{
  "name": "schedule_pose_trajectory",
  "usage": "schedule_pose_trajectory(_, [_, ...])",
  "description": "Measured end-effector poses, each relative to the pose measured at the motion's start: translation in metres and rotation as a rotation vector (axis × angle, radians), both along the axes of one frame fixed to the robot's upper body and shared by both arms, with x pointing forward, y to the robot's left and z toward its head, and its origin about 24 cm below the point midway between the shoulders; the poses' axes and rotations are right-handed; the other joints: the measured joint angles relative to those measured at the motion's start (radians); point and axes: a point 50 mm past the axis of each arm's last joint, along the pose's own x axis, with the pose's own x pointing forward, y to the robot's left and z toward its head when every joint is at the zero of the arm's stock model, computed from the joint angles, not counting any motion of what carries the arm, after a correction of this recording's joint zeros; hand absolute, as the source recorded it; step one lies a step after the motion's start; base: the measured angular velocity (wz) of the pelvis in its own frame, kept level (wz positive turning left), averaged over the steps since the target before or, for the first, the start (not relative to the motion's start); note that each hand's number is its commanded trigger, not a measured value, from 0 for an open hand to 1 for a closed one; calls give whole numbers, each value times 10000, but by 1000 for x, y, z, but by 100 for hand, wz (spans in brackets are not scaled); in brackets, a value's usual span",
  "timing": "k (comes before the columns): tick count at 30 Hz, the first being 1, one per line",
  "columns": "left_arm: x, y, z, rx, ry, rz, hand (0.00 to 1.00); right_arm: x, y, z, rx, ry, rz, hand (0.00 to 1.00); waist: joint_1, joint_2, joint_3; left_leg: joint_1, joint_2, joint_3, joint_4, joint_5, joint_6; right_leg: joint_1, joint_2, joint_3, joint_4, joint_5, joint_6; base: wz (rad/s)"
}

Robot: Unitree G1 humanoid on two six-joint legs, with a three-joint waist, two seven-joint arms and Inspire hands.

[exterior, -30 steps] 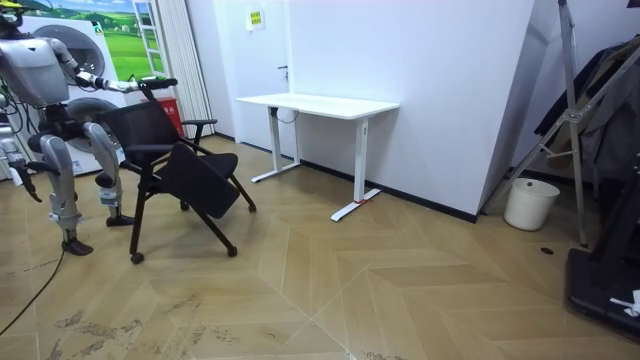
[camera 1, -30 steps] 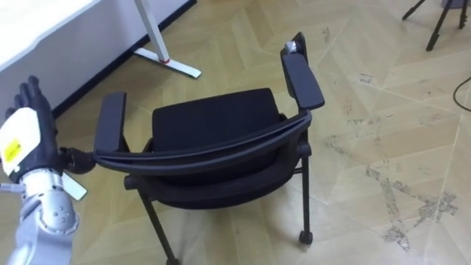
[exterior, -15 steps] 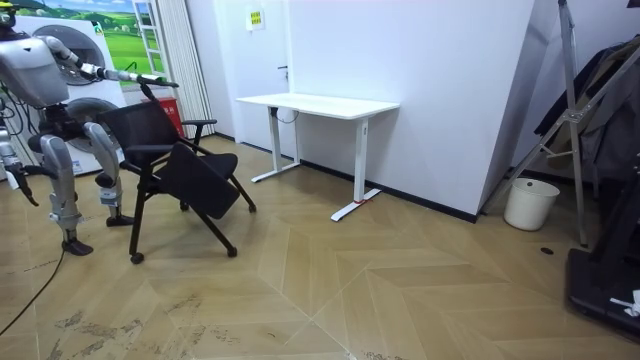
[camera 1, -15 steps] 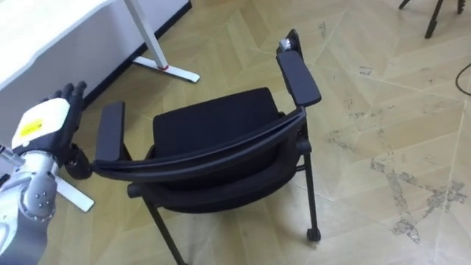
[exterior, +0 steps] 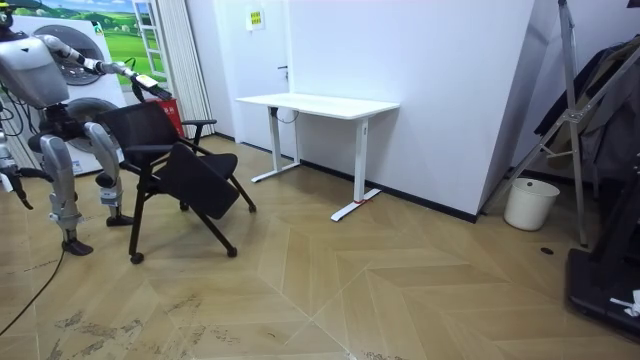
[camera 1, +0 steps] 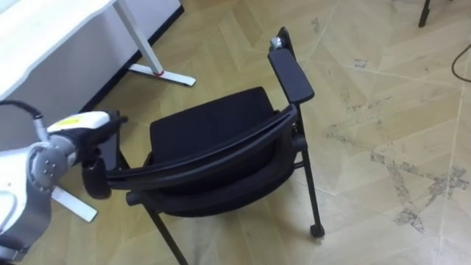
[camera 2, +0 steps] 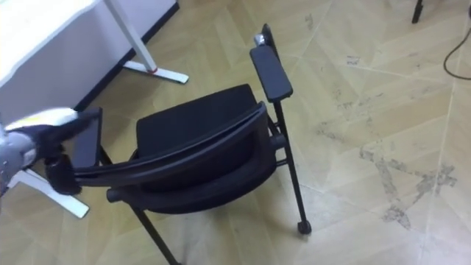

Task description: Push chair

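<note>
A black chair [camera 1: 213,129] with armrests and small wheels stands on the wood floor, its curved backrest [camera 1: 213,151] towards me. My left hand [camera 1: 77,129] hovers edge-on over the backrest's left end and the left armrest, fingers straight and open, apparently just clear of them. The right armrest [camera 1: 291,73] is free. In the room view I stand behind the chair [exterior: 170,150] with my left hand [exterior: 135,73] stretched out above it, and my right hand [exterior: 10,183] hangs low at my side.
A white desk [camera 1: 44,29] with a white foot [camera 1: 162,73] stands ahead to the left, against the wall [exterior: 320,103]. Open floor lies right of the chair. A white bin [exterior: 530,203] and a dark stand [exterior: 575,120] are at the room view's right.
My left hand has swung from outside the left armrest to over the backrest's left end, turning edge-on. The chair has barely moved in the room view; the eye view has shifted.
</note>
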Motion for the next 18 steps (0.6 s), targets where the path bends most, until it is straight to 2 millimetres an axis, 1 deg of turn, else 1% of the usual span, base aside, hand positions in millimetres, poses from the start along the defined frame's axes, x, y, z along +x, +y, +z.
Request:
schedule_pose_trajectory(1, [2, -2, 3, -132, 44, -91, 0, 0, 0, 0, 6, 15, -12, 0, -10, -5, 4, -2, 0, -6, 14, 0, 0, 0, 0, 10, 0, 0, 0, -5])
schedule_pose_trajectory(2, [6, -7, 10, -375, 108, -279, 0, -2, 0, -1, 38, 111, -72, 0, -13, 4, -4, -7, 1, -25, 31, -1, -1, 2, 0, 15, 7, 1, -1, 0])
schedule_pose_trajectory(5, [13, -15, 25, -538, 146, -630, 0, -8, 1, -2, 167, 368, -251, 0, -18, -33, 23, -8, 1, -60, 57, -3, -2, 11, 0, 19, 20, 1, -1, 0])
schedule_pose_trajectory(7, [14, -16, 28, -561, 289, -647, 0, -10, 2, -3, 307, 500, -279, 0, -40, -36, 26, -25, 9, -79, 165, -11, 5, 31, 0, 49, 22, 1, -1, -5])
schedule_pose_trajectory(10, [13, -18, 29, -668, 639, -758, 0, -14, 3, -4, 439, 652, -326, 0, -37, -17, 13, -39, 8, -282, 248, -24, 6, 49, 10, 101, 33, 1, -2, -4])
schedule_pose_trajectory(15, [8, -25, 34, -877, 1158, -1078, 0, -17, 4, -5, 533, 815, -376, 0, -5, -17, 13, -69, 12, -297, 321, -106, 20, 62, 9, 88, 61, 1, -1, 3])
schedule_pose_trajectory(18, [5, -29, 38, -933, 1307, -1300, 0, -16, 6, -6, 680, 790, -339, 0, 1, -45, 32, -58, 11, -326, 329, -162, 36, 42, 0, 105, 146, 1, 1, 0])
